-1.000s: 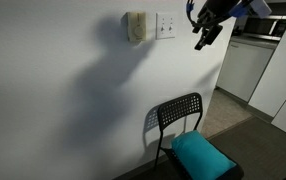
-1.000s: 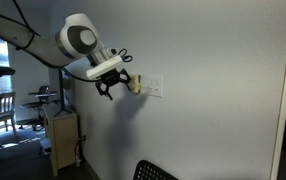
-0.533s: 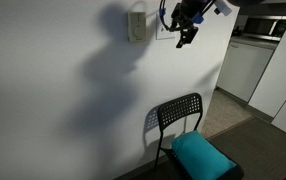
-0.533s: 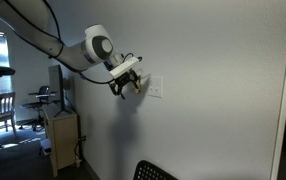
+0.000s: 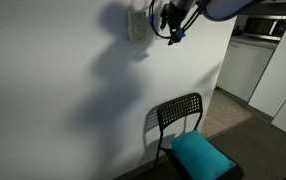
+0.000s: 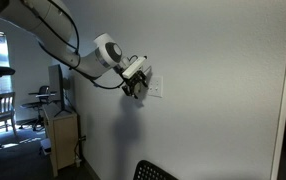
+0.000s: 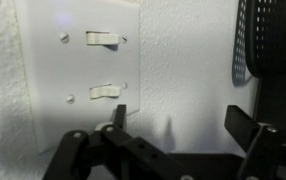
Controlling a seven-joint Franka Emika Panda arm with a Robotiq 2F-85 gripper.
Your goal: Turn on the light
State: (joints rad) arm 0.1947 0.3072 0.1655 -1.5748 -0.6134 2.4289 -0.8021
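Two toggles: an upper toggle [image 7: 103, 39] and a lower toggle [image 7: 107, 91], one above the other on the white switch plate [image 7: 78, 65] in my wrist view.
Switch plate, location: high on the white wall [image 5: 63, 90]. In an exterior view it sits just past the end effector [image 6: 138, 87], showing as a small pale square [image 6: 157, 88].
End effector: spread. In the wrist view the two fingers [image 7: 118, 115] stand well apart, with nothing between them but plate edge and bare wall.
Finger position: the nearer finger's tip lies just below the lower toggle, over the plate's bottom edge. I cannot tell whether it touches.
Arm: reaches in from the side, with the end effector [image 5: 173, 24] right up at the wall and just beside the plate in that exterior view.
Beige box [image 5: 136, 27]: on the wall just beside the end effector, at the same height.
Chair [image 5: 178, 115]: black with a mesh back, against the wall well below the switch, with a teal cushion [image 5: 201, 155] on its seat.
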